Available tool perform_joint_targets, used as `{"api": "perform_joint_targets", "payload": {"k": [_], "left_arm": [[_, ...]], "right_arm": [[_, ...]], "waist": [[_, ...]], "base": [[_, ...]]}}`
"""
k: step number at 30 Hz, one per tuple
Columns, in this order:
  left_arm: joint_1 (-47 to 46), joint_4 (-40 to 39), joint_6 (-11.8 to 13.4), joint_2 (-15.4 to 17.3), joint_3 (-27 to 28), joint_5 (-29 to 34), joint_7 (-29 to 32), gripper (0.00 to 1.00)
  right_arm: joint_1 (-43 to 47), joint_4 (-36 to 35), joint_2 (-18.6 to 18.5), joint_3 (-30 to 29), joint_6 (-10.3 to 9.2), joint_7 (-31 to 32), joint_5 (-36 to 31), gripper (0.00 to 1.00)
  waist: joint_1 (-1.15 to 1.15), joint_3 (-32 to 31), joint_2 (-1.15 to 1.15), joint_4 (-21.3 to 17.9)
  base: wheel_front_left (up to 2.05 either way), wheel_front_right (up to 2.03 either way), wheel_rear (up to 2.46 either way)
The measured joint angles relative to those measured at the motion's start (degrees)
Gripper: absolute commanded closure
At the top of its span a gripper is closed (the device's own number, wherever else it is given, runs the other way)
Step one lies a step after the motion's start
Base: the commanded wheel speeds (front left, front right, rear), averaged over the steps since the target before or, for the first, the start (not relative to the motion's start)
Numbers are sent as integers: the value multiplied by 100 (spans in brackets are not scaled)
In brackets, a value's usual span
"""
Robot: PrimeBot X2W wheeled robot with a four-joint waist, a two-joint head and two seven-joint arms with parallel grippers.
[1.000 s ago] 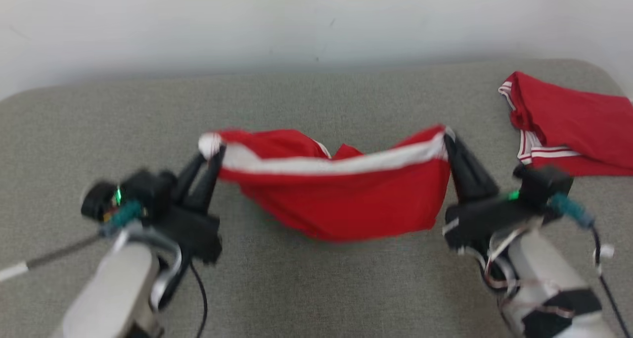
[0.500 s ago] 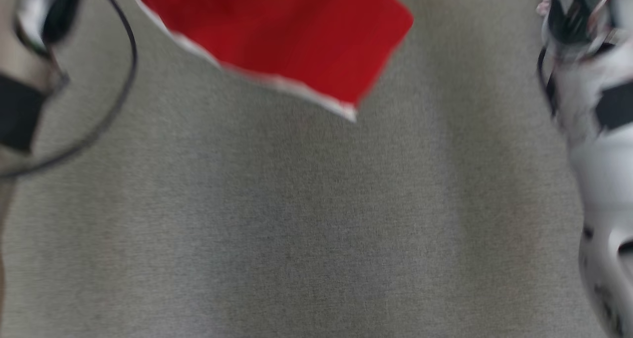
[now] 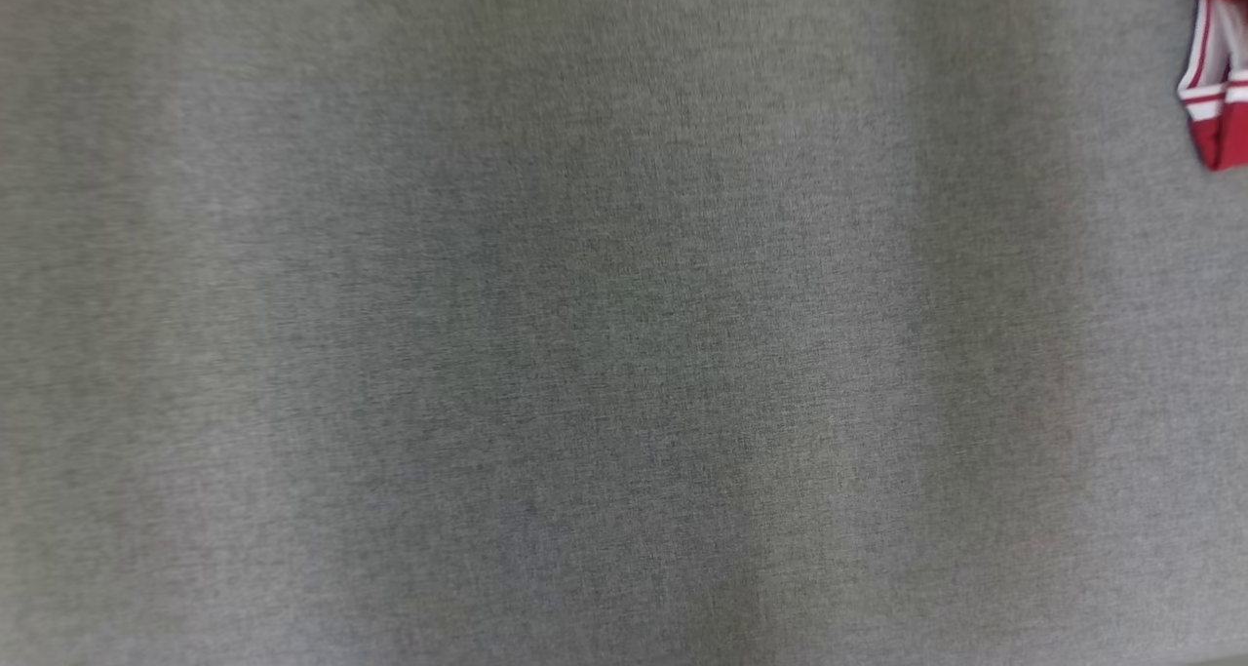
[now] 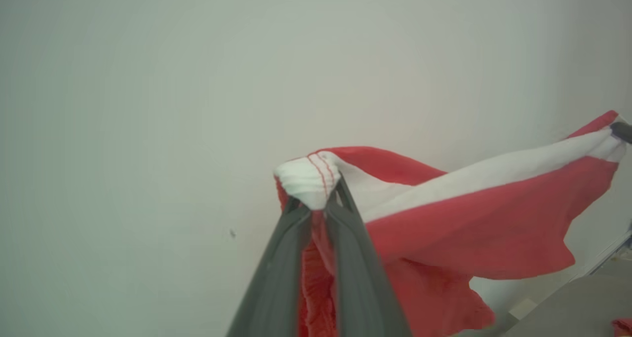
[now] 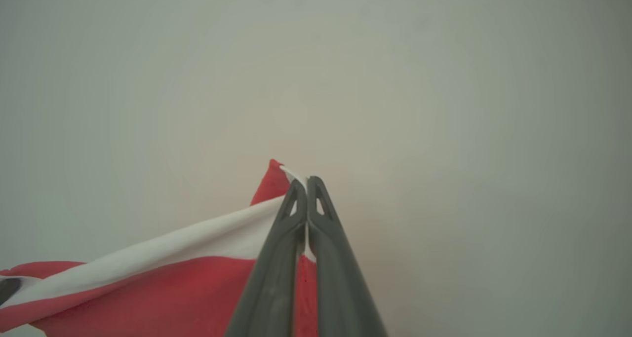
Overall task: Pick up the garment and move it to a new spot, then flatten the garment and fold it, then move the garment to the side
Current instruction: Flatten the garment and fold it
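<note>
Three views, in turn. Head view: you see a grey woven surface (image 3: 585,334) and, at the view's right edge, a second red cloth with white stripes (image 3: 1214,91). Left wrist view: the left gripper (image 4: 318,205) is clamped on the white corner of the red fabric garment with a white band (image 4: 469,228), held in the air before a pale wall (image 4: 123,105). Right wrist view: the right gripper (image 5: 306,184) pinches the opposite corner. Watch that hold: it bites little cloth, so a pull may slip it.

Left jaws pinched nearly together, right jaws pressed tight, fingertips (image 5: 298,186) touching
</note>
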Motion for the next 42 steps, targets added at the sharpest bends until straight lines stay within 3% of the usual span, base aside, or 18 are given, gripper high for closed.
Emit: {"api": "perform_joint_targets", "payload": {"k": [7, 13, 20, 28, 36, 42], "left_arm": [[75, 236, 0, -36, -225, -400, -448, 100], [1104, -13, 0, 71, -449, -808, -951, 100], [2909, -592, 25, 190, -503, -1135, -1317, 100], [4590, -1595, 405, 283, -332, -1048, -1385, 100], [6588, -2770, 746, 260, 207, -824, -1401, 100], [7841, -3234, 809, 237, 420, -514, -1401, 100]], "right_arm": [[-96, 347, 53, 156, 0, -259, 56, 100], [807, 109, -27, 430, 0, -485, 425, 100], [2741, -764, -363, 777, 0, -678, 895, 100], [4694, -1637, -625, 943, 0, -803, 1061, 100], [6634, -2512, -746, 649, 0, -778, 1157, 100], [7906, -3065, -706, 204, 0, -601, 1088, 100]], "waist": [[0, 310, 0, -87], [-2, 141, -1, -99], [-2, -278, -2, -79], [-3, -757, -2, -93], [-3, -1263, -3, -115], [-3, -1617, -3, -129]], "base": [[0, 0, 0], [0, 0, 0], [0, 0, 0], [0, 0, 0], [0, 0, 0], [0, 0, 0]]}}
